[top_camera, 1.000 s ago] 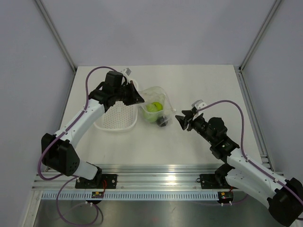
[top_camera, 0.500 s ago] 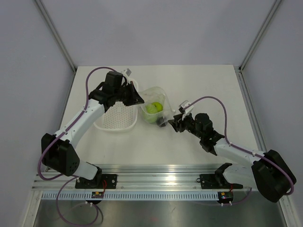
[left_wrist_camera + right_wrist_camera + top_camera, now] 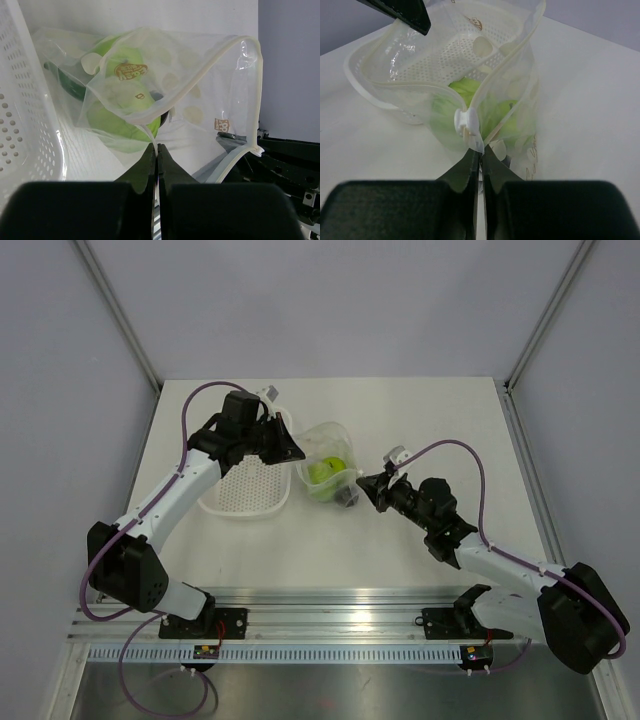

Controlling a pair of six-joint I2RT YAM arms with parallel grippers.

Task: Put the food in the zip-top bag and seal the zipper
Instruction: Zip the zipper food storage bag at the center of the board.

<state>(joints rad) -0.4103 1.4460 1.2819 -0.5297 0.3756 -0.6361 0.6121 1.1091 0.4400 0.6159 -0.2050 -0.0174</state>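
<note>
The clear dotted zip-top bag stands open on the table beside the tray. Inside it are the lime-green ball and a dark piece. In the left wrist view the ball and the dark green chili show through the plastic. My left gripper is shut on the bag's left mouth edge. My right gripper is shut on the bag's right end, just below the white slider. The zipper is parted, so the mouth gapes.
A white perforated tray lies left of the bag, under my left arm; it shows behind the bag in the right wrist view. The aluminium rail runs along the near edge.
My right gripper, open and apart from the bag a second ago, has moved left to the bag's right end and shut on it. The left arm has held still.
</note>
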